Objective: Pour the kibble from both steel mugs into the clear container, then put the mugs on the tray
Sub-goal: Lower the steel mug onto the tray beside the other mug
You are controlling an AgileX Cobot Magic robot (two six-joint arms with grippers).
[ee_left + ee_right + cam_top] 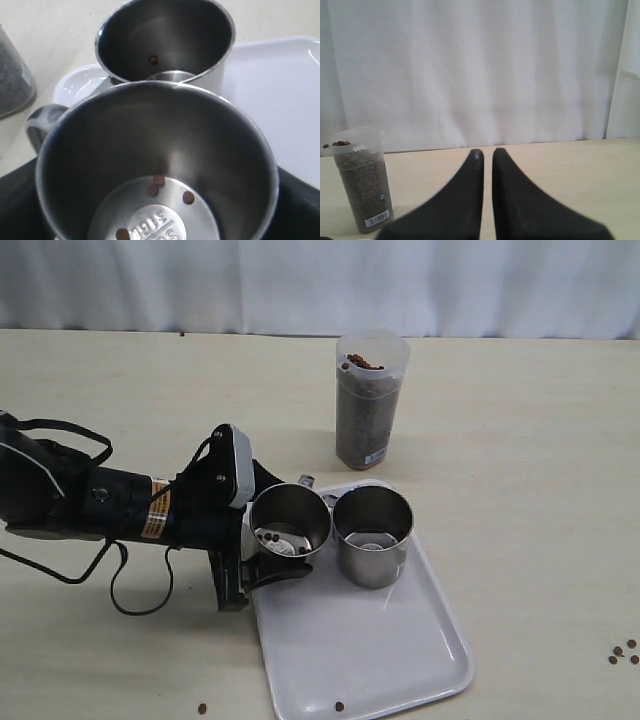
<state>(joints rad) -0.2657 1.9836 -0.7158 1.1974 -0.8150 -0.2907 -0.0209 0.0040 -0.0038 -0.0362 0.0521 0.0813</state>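
"Where are the mugs?"

"Both stand upright on the tray (400,660), side by side at the end nearest the clear container (372,405). My left tool (288,532) has its jaws closed on either side of the left mug (300,510). The right mug (372,535) stands free."

"Are they empty?"

"My left wrist view looks straight in. A few pellets of kibble (188,197) lie in the left mug and one in the right."

"And your other arm?"

"It's outside the exterior view. Its wrist view shows my right tool (487,159) closed on nothing. Only the exterior view shows stray pellets (625,652) on the counter (520,440)."
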